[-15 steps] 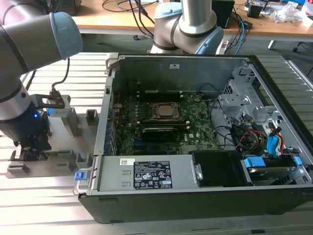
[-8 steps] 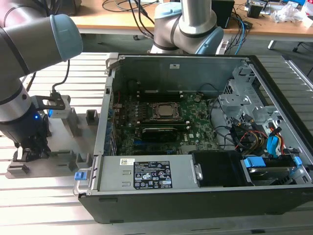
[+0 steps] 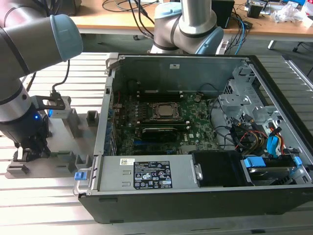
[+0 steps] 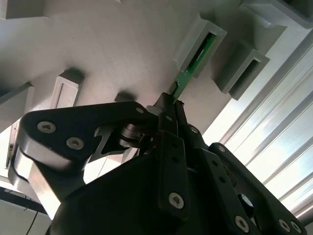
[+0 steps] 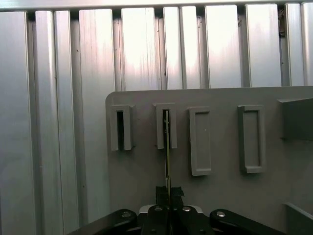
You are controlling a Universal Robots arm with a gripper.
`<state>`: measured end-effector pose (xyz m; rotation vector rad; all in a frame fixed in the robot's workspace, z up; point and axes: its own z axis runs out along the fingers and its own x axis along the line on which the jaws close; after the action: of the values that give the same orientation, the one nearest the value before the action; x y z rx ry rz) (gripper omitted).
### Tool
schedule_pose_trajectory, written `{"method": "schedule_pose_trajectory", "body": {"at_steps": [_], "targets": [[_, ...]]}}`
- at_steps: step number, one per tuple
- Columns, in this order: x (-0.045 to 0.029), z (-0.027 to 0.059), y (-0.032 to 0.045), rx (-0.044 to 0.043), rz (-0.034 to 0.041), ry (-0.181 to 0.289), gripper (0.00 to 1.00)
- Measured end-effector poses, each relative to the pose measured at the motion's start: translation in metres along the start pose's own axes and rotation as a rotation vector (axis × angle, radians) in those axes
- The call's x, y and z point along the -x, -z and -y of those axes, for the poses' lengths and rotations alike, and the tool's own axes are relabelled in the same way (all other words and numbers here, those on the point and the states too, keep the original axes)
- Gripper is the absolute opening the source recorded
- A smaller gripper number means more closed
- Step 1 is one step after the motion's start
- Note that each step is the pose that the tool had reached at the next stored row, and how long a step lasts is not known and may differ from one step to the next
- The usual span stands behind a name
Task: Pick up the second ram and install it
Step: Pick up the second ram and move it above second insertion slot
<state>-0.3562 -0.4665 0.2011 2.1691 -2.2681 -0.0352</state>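
The second ram [image 4: 189, 74] is a thin green stick seen edge-on, its far end still inside a grey slotted holder [image 4: 199, 40] on the fixture plate. My gripper [image 4: 169, 104] is shut on the stick's near end, with the black fingers [image 4: 166, 122] pressed against both faces. In the first wrist view the second ram [image 5: 167, 159] runs as a narrow line from the gripper [image 5: 168, 192] into the second holder [image 5: 166, 126] of the row. In the exterior view the gripper [image 3: 33, 149] hangs low over the grey fixture plate [image 3: 61, 128], at that view's left, beside the open computer case.
The open case [image 3: 195, 132] holds the motherboard [image 3: 195, 120] with the silver processor [image 3: 164, 110] and a long dark module [image 3: 159, 131] in a slot beside it. Other grey holders [image 5: 200, 141] stand on the plate. Ribbed aluminium table [image 5: 58, 98] surrounds it.
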Motion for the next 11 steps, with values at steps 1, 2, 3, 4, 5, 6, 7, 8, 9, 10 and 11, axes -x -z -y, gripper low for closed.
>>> {"method": "schedule_pose_trajectory", "body": {"at_steps": [1,2,3,4,5,6,7,8,9,10,11], "targets": [[0.0000,0.0000,0.0000,0.0000,0.0000,0.000,0.13],[0.0000,0.0000,-0.0001,0.0000,0.0000,0.000,0.13],[0.0000,0.0000,-0.0001,0.0001,0.0000,0.000,0.13],[0.0000,0.0000,0.0002,-0.0003,0.0002,0.000,0.13],[0.0002,0.0001,0.0018,-0.0003,0.0003,0.000,0.13],[0.0008,-0.0002,0.0065,-0.0001,0.0000,0.000,0.13],[0.0013,-0.0002,0.0101,-0.0001,0.0000,0.000,0.13],[0.0019,-0.0003,0.0136,-0.0001,0.0000,0.000,0.13],[0.0026,-0.0004,0.0186,-0.0001,0.0001,0.000,0.13],[0.0029,-0.0005,0.0214,0.0000,0.0000,0.000,0.13],[0.0033,-0.0006,0.0241,-0.0001,0.0001,0.000,0.13]]}}
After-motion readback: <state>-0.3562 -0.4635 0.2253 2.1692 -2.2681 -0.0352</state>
